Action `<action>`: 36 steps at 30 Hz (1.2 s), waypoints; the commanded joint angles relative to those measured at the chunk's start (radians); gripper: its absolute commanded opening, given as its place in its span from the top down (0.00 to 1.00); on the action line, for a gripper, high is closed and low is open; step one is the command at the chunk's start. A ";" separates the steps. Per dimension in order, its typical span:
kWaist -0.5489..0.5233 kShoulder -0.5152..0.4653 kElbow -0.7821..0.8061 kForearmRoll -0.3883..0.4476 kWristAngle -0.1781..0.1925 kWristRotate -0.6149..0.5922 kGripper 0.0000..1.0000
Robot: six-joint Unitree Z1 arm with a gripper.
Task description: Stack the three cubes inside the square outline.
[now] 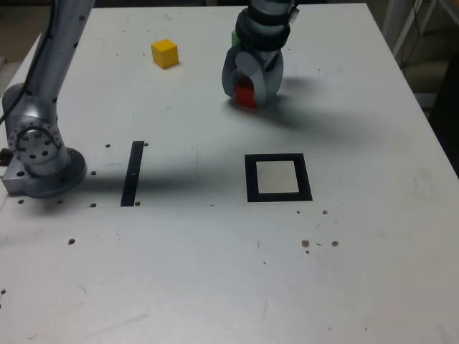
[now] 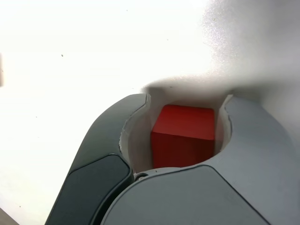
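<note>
Gripper (image 1: 249, 92) is sitting upper centre of the exterior view w/ jaws closing round the red cube (image 1: 246, 95), which is filling the gap in the wrist view. Square outline (image 1: 278, 178) is lying below it, centre-right. Risk: grip looking low on the cube, so it may be slipping or tilting en route; green cube (image 1: 234, 37) is mostly hidden behind the arm, yellow cube (image 1: 165, 53) upper left.

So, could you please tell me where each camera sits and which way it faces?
Exterior view: off the arm, high at the table's near edge, looking down over the table; shows the arm's base and the gripper.
Wrist view: on the wrist, looking along the gripper at the tabletop; shows both fingers.
Shared: the red cube between the fingers.
</note>
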 commanded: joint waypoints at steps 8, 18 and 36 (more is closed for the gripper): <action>-0.027 -0.034 0.007 0.013 -0.030 -0.014 0.67; -0.105 -0.117 0.051 0.027 -0.092 -0.118 0.67; -0.325 -0.217 0.142 0.071 -0.134 -0.478 0.67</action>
